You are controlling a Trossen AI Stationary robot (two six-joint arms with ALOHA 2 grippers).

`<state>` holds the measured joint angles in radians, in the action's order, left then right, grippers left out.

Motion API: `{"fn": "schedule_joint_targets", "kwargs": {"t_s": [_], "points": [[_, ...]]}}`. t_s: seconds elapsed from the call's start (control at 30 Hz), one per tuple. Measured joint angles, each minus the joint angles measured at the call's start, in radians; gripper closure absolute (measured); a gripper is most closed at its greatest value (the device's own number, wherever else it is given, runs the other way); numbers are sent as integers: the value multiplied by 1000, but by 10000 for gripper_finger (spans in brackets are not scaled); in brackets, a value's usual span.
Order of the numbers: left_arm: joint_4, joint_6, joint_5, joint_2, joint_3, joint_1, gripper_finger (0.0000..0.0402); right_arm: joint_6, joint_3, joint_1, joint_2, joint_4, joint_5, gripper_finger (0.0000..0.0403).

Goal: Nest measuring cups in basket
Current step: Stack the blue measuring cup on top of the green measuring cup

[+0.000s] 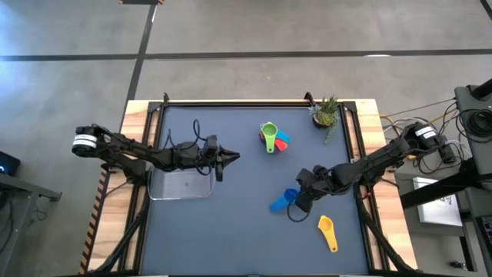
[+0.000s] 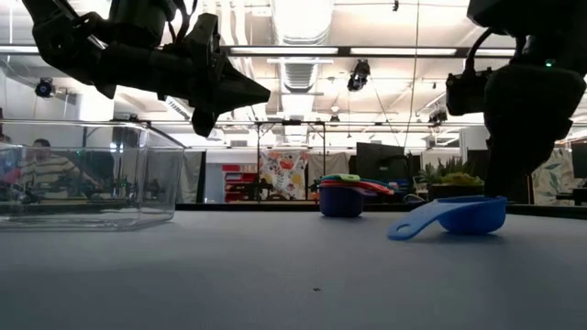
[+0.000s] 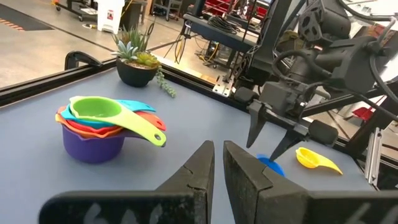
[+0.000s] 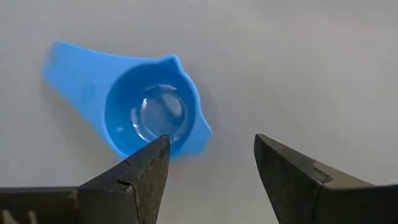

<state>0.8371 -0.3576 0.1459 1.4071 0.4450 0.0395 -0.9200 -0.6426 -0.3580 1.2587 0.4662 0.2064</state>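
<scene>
A blue measuring cup (image 1: 282, 201) (image 4: 148, 112) lies upright on the table mat, handle toward the left. My right gripper (image 1: 300, 201) (image 4: 211, 146) is open just above it, one finger over the bowl's near rim and the other beside the bowl. A nested stack (image 1: 273, 138) (image 3: 93, 134) stands farther back, purple at the bottom and lime green (image 3: 102, 111) on top. A yellow cup (image 1: 327, 231) lies near the table's near edge. The clear basket (image 1: 182, 185) (image 2: 87, 174) rests on the left. My left gripper (image 1: 227, 158) (image 3: 217, 165) hovers shut by the basket's right end.
A small potted plant (image 1: 327, 114) stands at the far right corner, behind the stack. The mat between the basket and the blue cup is bare. A raised black frame (image 1: 231, 102) runs along the table's far edge and sides.
</scene>
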Motion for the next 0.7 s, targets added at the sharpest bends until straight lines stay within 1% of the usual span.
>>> {"fn": "schedule_joint_targets", "kwargs": {"t_s": [0.47, 0.57, 0.7], "points": [[-1, 0, 0, 0, 0, 0, 384, 17, 11, 3, 7, -27, 4, 187], [-1, -3, 0, 0, 0, 0, 384, 35, 13, 3, 25, -25, 3, 201], [-1, -3, 0, 0, 0, 0, 384, 75, 13, 8, 49, -27, 4, 237]]}}
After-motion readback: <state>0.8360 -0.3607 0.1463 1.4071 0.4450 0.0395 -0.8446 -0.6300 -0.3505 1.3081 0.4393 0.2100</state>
